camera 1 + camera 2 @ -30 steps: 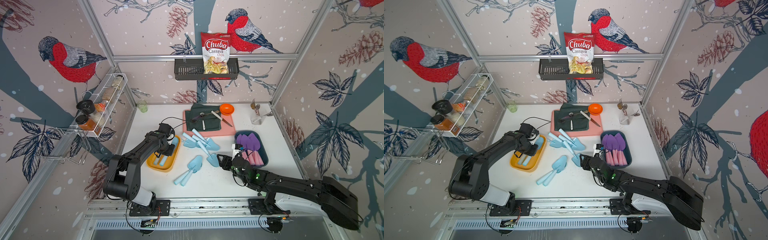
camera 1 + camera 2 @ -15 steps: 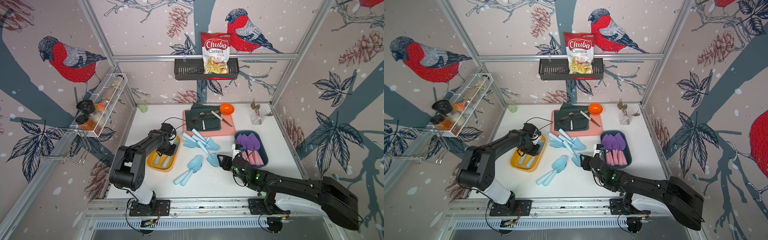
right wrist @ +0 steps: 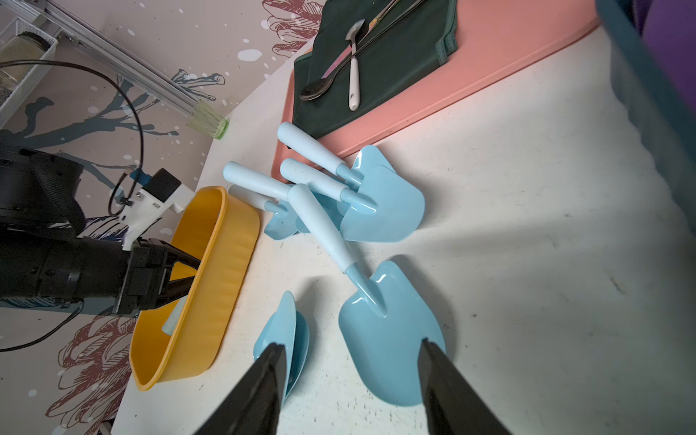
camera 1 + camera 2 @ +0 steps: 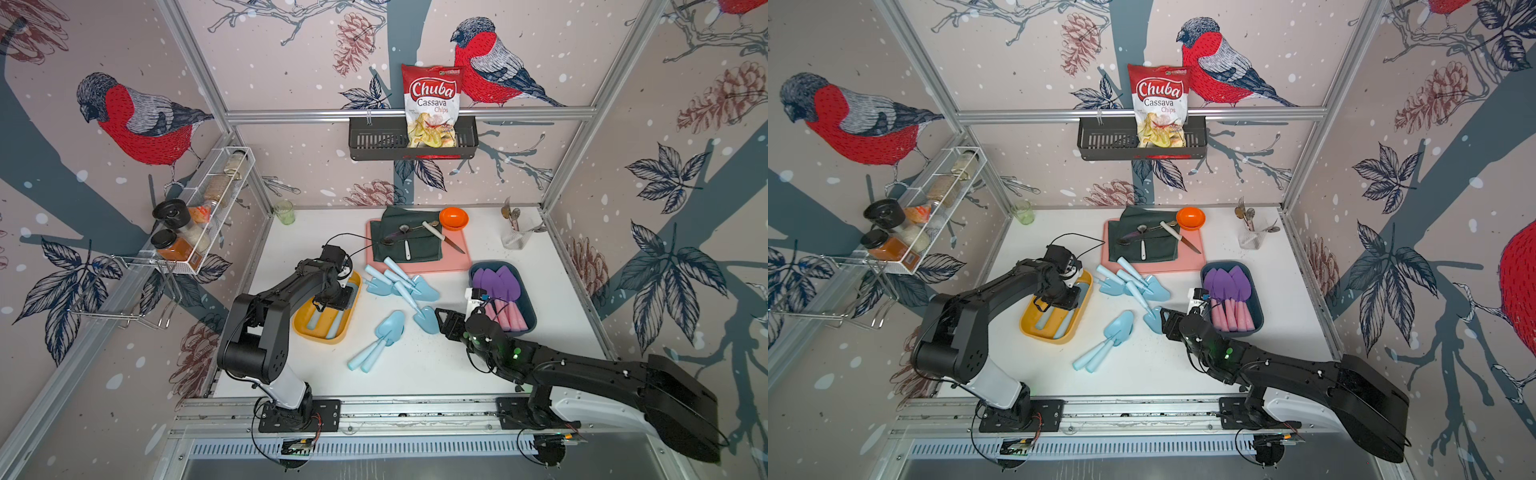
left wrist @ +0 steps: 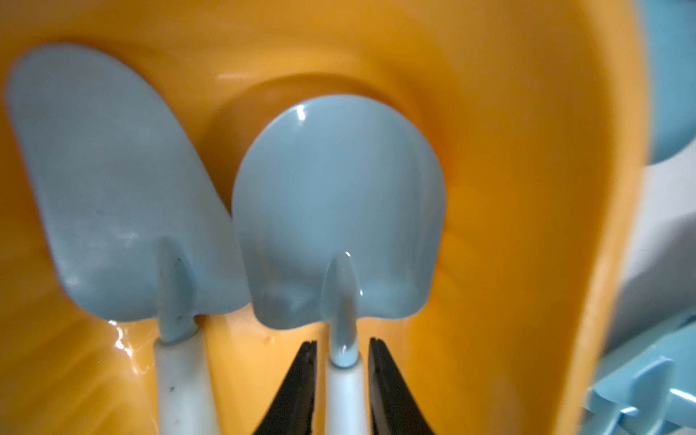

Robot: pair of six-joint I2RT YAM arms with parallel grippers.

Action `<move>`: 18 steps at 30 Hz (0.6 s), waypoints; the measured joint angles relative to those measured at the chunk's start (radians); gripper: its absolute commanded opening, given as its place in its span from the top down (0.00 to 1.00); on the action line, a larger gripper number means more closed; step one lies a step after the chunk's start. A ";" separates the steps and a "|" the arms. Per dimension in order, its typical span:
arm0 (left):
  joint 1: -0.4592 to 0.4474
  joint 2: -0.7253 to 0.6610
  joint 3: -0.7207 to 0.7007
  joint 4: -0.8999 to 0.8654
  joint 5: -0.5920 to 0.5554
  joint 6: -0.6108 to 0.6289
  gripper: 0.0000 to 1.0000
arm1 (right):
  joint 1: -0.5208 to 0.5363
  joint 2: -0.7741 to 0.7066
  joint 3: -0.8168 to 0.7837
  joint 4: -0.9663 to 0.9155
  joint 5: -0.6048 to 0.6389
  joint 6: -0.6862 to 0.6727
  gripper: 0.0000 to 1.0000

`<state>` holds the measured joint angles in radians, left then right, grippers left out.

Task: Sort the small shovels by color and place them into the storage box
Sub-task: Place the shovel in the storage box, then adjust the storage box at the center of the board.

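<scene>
Gaps separate left gripper [image 5: 342, 341] from shovel handle [image 5: 345, 395] inside yellow tray [image 5: 519, 196].

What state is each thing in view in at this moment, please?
Yellow tray, holds two blue shovels side by side.
Left gripper, open, jaws either side of one handle there.
Dark blue tray, holds purple shovels with pink handles.
Loose blue shovels, lying unsorted on the table.
Right gripper, open, empty, at one loose blade.
Chip bag, upright in the wall basket.
</scene>
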<state>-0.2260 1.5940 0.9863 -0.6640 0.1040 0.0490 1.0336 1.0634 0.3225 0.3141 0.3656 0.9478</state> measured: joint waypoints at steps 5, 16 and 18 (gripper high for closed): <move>0.040 -0.127 0.000 0.009 0.026 -0.029 0.51 | 0.014 0.056 0.075 -0.003 -0.002 -0.011 0.37; 0.340 -0.286 -0.091 0.130 0.052 -0.163 0.22 | 0.093 0.488 0.468 0.040 -0.146 -0.104 0.32; 0.381 -0.287 -0.106 0.146 0.058 -0.186 0.22 | 0.092 0.583 0.538 0.052 -0.202 -0.109 0.32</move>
<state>0.1547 1.3071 0.8803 -0.5175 0.1616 -0.1371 1.1259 1.6459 0.8604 0.3660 0.1635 0.8391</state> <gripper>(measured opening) 0.776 0.678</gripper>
